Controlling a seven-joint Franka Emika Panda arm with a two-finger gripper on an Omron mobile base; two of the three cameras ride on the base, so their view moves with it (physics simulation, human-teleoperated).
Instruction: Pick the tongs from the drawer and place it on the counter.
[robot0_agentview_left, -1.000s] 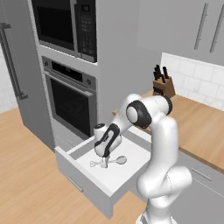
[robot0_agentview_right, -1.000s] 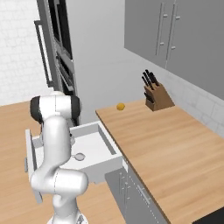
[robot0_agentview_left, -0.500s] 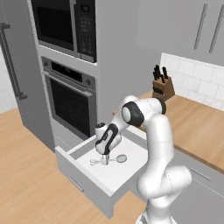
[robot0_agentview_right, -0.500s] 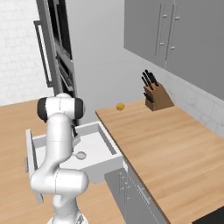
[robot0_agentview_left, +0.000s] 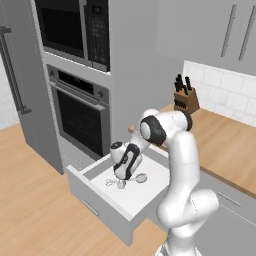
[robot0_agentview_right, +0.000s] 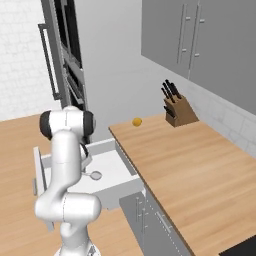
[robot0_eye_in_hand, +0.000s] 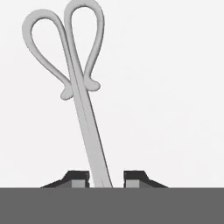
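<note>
The arm is bent down into the open drawer (robot0_agentview_left: 131, 200), and the claw (robot0_agentview_left: 121, 181) sits low over its white floor. There lie the tongs (robot0_agentview_left: 125, 181), flat on the bottom, loop handles toward the drawer's front, spoon tips the other way.

From the hand camera, the tongs (robot0_eye_in_hand: 83, 100) run straight up the middle, their shaft passing between the two dark fingertips (robot0_eye_in_hand: 78, 178). The jaws stand narrow, one tip on each side of the metal, with a sliver of gap showing on either side. I'd call that not yet pinched, though it is close enough that I would not swear to it.

To do this well, the pinch should land on the shaft where both arms of the tongs run together, not out on the loops, which would splay. The shaft leans a little across the claw's line, so a slight roll of the wrist would square it up. Then lift straight up, clearing the drawer's walls before swinging.

Over on the right, the desk (robot0_agentview_right: 200, 165) spreads broad and tan, with a knife block (robot0_agentview_right: 179, 110) and a small orange fruit (robot0_agentview_right: 136, 121) at the back. Plenty of bare wood nearer the drawer for the set-down.
</note>
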